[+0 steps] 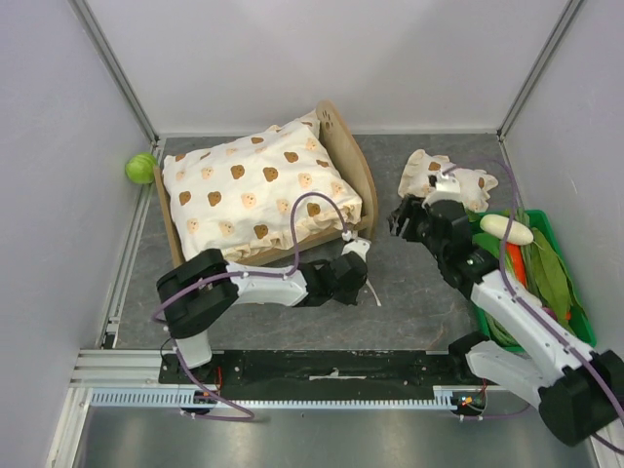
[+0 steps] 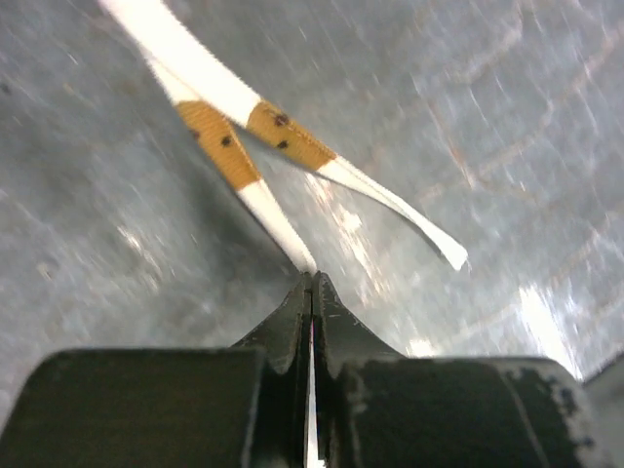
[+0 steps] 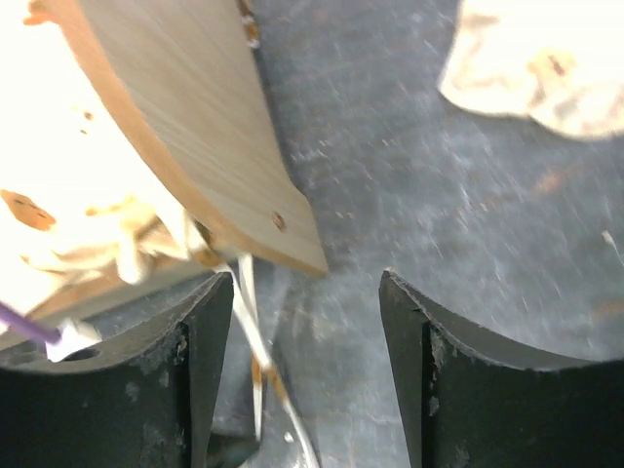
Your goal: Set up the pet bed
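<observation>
Pet bed (image 1: 353, 166) sits far-left on table (image 1: 409, 292), cushion (image 1: 253, 185) on top. Left gripper (image 2: 312, 278), at its near-right corner, pinches cushion tie (image 2: 292, 146). Right gripper (image 3: 304, 283) is spread wide, just beside headboard (image 3: 195, 127).

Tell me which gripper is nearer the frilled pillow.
Right. The right gripper, open, sits between the frilled pillow and the pet bed, close to the pillow; the left gripper is farther at the bed's near corner, shut on a cushion tie.

Left tool (image 2: 312, 285) pinched shut on cream tie (image 2: 276, 216) end; second tie (image 2: 390, 198) free beside it; grey table (image 2: 507, 107) behind.
</observation>
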